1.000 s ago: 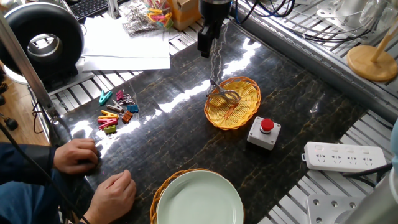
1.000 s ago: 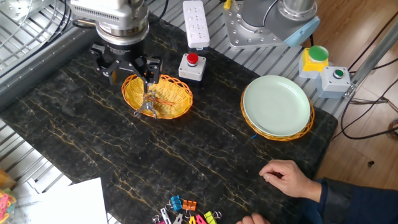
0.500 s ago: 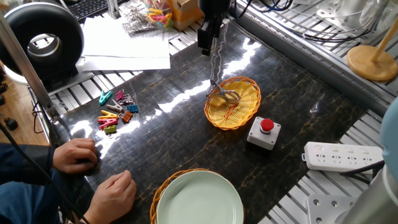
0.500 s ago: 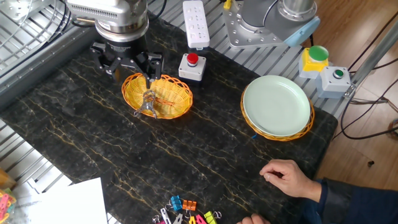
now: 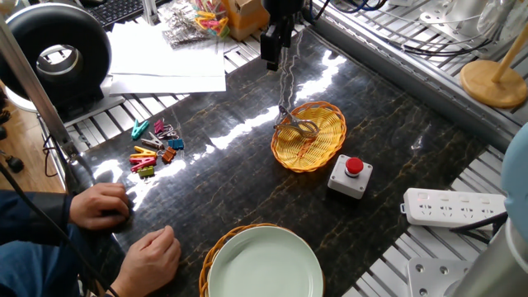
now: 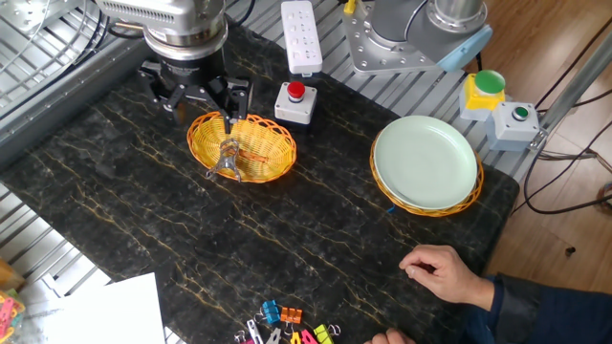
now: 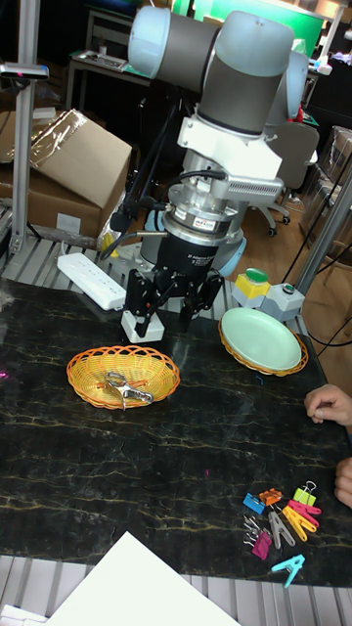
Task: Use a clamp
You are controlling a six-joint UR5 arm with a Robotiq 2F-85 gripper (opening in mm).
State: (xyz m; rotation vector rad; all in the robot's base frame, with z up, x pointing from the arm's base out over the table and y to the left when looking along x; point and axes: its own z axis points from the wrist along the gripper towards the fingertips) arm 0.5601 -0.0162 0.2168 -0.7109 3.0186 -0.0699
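Dark marble counter (image 6: 287, 239); clamp (image 7: 125, 390) lies in basket (image 7: 88, 364); gripper (image 7: 168, 311) above basket, empty, fingers spread.

Clamp (image 7: 125, 390) lies in basket (image 7: 90, 359), seemingly beneath gripper (image 7: 174, 301).

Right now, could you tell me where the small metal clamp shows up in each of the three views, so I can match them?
One fixed view: the clamp lies at the left rim of the yellow basket, right of centre.
The other fixed view: the clamp sits at the basket's near-left edge, upper left.
Tall fixed view: the clamp lies inside the basket, left of centre.
Shared landmark: the red button box beside the basket.
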